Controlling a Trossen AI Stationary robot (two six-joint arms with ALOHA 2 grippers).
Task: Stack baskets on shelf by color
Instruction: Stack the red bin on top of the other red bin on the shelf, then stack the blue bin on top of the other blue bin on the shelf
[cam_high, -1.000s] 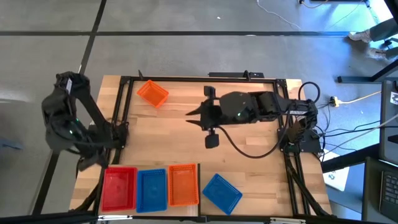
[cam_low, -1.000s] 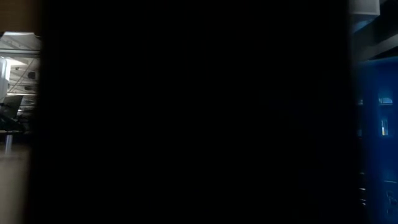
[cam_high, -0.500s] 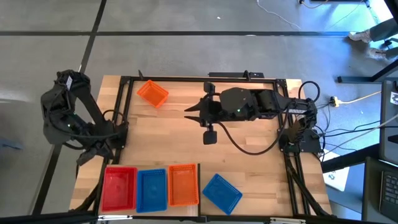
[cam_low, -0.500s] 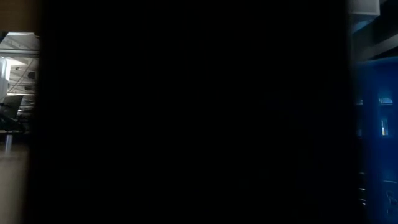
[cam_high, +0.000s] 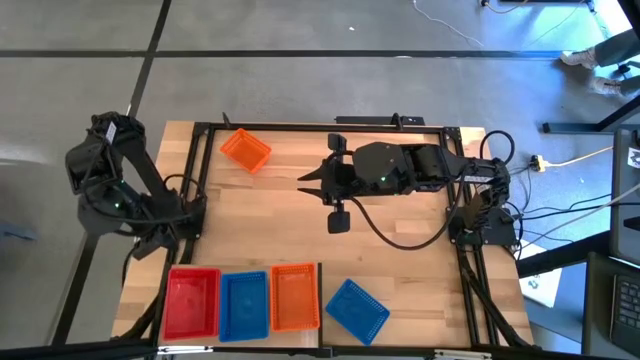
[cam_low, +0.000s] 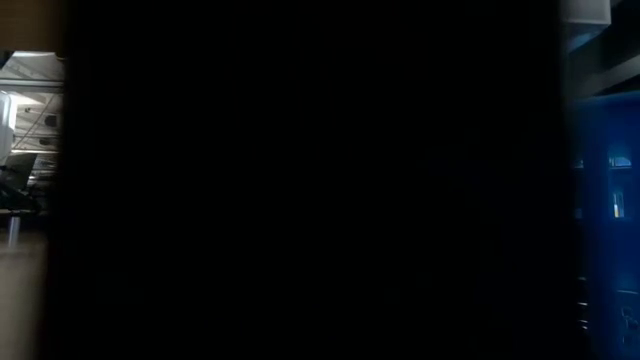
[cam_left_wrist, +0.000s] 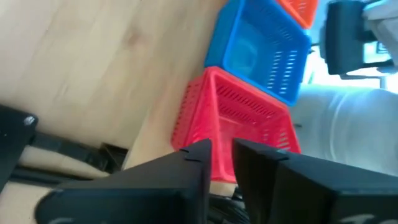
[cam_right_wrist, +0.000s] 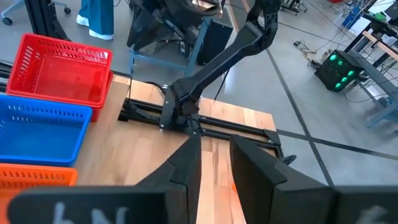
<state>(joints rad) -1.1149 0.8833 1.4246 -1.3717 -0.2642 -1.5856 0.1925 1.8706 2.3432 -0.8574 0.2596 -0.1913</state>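
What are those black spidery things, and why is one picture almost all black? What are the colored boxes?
The black things are two robot arms at a wooden table, each ending in two-finger jaws. One picture looks straight down from above. The nearly black one is from a table-height camera with something dark blocking it. Two more come from cameras on the arms' wrists.

The boxes are plastic baskets. A red basket, a blue basket and an orange basket sit in a row. Another blue one and another orange one lie loose.

The left gripper points at the red basket; the right gripper hangs over mid-table. Both hold nothing, jaws slightly apart.
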